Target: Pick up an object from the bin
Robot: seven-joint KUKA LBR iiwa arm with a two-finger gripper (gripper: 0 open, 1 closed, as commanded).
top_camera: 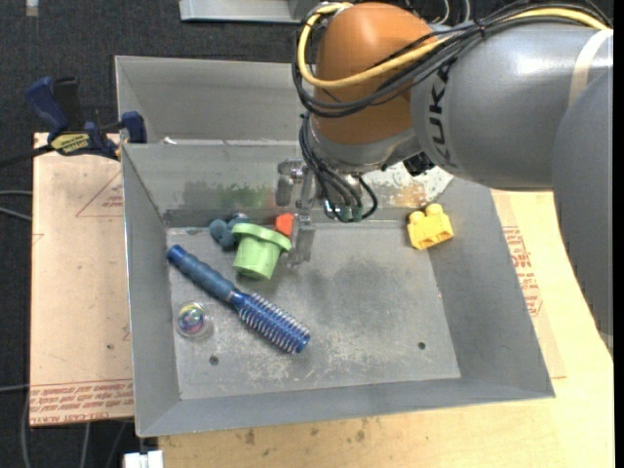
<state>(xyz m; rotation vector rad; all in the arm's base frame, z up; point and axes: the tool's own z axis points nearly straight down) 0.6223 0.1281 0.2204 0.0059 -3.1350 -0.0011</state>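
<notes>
I am watching the hand [298, 244] hanging low toward 11 o'clock of the bin [390, 310]; I cannot tell whether it is open or closed. A green cup-shaped toy [259, 253] is lying just beside it at its 9 o'clock; a small orange piece [284, 224] is sitting at its 11 o'clock. I am judging the risk thus: closing here may be catching only the toy's flared rim, so it is slipping out on the lift, or shoving it toward the blue brush [239, 300] at 7 o'clock.
</notes>
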